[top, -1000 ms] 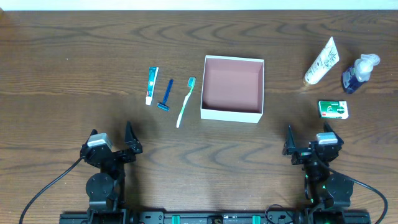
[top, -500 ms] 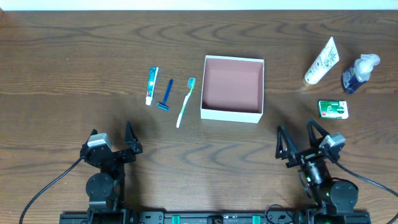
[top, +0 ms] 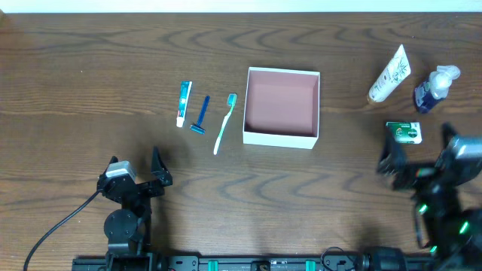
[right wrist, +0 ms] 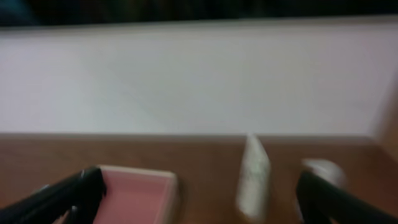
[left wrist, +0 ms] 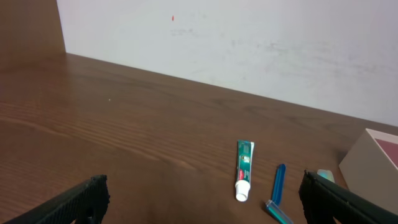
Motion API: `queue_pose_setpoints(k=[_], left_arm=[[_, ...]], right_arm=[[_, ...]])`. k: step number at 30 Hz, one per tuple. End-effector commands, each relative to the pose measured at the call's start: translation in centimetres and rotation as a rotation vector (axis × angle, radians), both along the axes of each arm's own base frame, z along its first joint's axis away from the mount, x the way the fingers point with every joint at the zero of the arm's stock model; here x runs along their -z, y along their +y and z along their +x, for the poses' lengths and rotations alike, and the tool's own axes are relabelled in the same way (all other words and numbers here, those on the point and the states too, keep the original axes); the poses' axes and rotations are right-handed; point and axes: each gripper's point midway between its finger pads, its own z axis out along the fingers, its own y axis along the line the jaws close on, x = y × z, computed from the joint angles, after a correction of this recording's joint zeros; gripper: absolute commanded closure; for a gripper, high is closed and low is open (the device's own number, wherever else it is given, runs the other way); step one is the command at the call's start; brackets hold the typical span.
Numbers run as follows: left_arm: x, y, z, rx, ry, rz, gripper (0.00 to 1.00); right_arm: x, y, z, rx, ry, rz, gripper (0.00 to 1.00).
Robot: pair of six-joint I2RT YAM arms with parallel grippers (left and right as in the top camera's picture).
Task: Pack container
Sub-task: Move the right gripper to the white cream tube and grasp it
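Worktop space at right is tight: soap box, tube, pump bottle. Left pincer and right pincer gape empty; the right's wide spread could knock neighbours.

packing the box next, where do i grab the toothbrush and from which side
Grip the toothbrush at mid-handle, coming straight down from above. It lies flat and slanted, so only its thin sides offer a pinch; set the jaws across the handle. The razor lies close on its left, so probably keep that finger tight in.
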Motion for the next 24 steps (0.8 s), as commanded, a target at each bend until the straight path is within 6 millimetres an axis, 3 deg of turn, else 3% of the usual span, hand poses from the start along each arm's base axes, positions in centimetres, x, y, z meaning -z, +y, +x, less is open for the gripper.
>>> queue_pose_setpoints(k=[1, 5, 12, 18, 24], left_arm=[[1.8, 0.3, -0.1, -0.014, 0.052, -0.004, 0.02], [1.8, 0.3, -0.1, -0.014, 0.052, -0.004, 0.02], [1.8, 0.3, -0.1, -0.014, 0.052, -0.004, 0.02], [1.8, 0.3, -0.1, -0.014, 0.052, -0.004, 0.02], [1.8, 0.3, -0.1, -0.014, 0.052, -0.004, 0.02]], right_arm=[[-2.1, -2.7, 2.9, 0.103, 0.143, -0.118, 0.01], [-2.1, -1.3, 6.7, -0.076, 0.393, -0.179, 0.01], [-0.4, -2.0, 11.4, -0.152, 0.746, -0.161, 0.01], [1.5, -2.2, 12.7, -0.168, 0.853, -0.139, 0.01], [1.7, -2.2, 12.9, -0.168, 0.859, -0.138, 0.01]])
